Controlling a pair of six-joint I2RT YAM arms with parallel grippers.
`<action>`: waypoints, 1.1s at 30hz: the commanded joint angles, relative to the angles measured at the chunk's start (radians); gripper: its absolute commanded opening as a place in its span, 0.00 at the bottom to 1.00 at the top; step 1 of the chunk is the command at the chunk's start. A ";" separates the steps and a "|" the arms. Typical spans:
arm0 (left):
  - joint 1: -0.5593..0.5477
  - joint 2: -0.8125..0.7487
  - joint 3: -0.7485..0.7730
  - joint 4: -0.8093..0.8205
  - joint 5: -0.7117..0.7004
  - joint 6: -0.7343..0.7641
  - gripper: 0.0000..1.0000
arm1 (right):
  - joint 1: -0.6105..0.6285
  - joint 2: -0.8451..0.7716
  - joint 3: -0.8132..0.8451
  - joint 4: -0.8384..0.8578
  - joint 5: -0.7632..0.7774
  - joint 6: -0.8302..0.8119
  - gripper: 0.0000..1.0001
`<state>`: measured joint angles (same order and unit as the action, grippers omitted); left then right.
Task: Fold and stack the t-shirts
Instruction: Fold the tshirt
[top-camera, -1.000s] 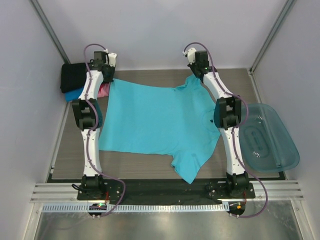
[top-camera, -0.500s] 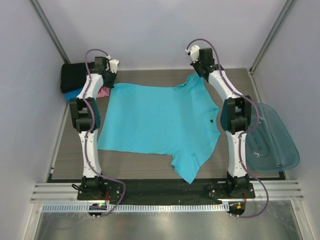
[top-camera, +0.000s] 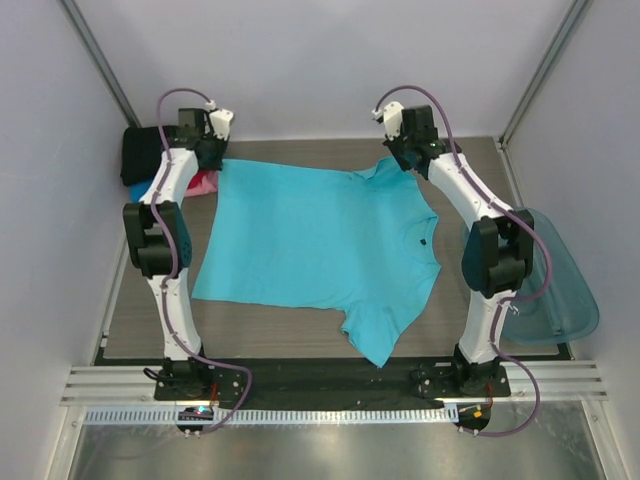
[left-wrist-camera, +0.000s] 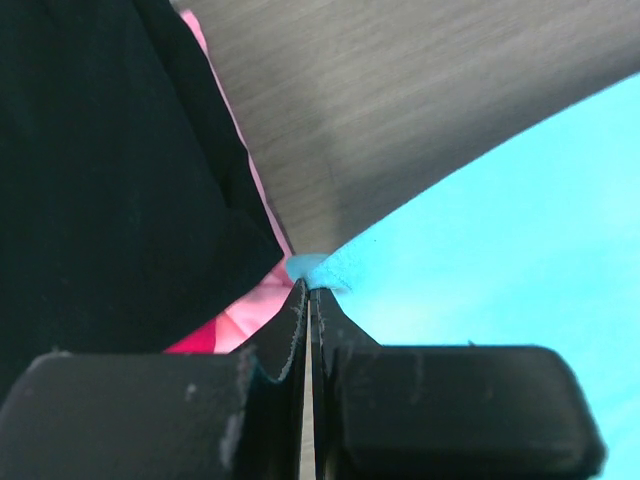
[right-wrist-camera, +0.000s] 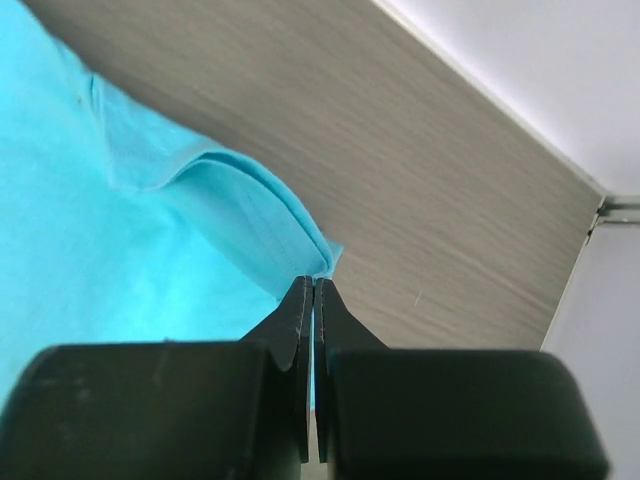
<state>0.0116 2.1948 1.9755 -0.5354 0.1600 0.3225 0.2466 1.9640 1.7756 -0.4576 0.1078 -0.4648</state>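
Note:
A turquoise t-shirt (top-camera: 320, 245) lies spread flat on the table, collar to the right. My left gripper (top-camera: 217, 160) is shut on its far left hem corner (left-wrist-camera: 318, 268), at the back of the table. My right gripper (top-camera: 399, 160) is shut on the edge of the far sleeve (right-wrist-camera: 262, 222). A stack of folded t-shirts sits at the back left: black (top-camera: 143, 153) on top, blue (top-camera: 147, 189) and pink-red (top-camera: 205, 182) under it. In the left wrist view the black shirt (left-wrist-camera: 100, 180) and pink-red shirt (left-wrist-camera: 235, 315) lie just left of my closed fingers.
A translucent teal plastic tub (top-camera: 560, 290) lies at the right edge of the table, behind the right arm's elbow. White walls stand close on three sides. Bare wood table (right-wrist-camera: 430, 200) shows behind the shirt's far edge.
Both arms have swung their elbows outward while the grippers kept hold at the back. The shirt has shifted slightly left and its far edge is drawn straighter.

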 joint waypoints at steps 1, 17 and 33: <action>0.017 -0.073 -0.052 0.068 0.018 0.036 0.00 | 0.008 -0.106 -0.044 -0.009 -0.002 0.023 0.01; 0.033 -0.148 -0.127 0.078 0.039 0.055 0.00 | 0.019 -0.290 -0.211 -0.061 0.004 0.043 0.01; 0.033 -0.262 -0.283 0.052 0.033 0.069 0.00 | 0.017 -0.433 -0.392 -0.116 -0.040 0.054 0.01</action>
<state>0.0364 2.0182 1.7130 -0.5060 0.1848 0.3717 0.2607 1.6073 1.3968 -0.5644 0.0811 -0.4187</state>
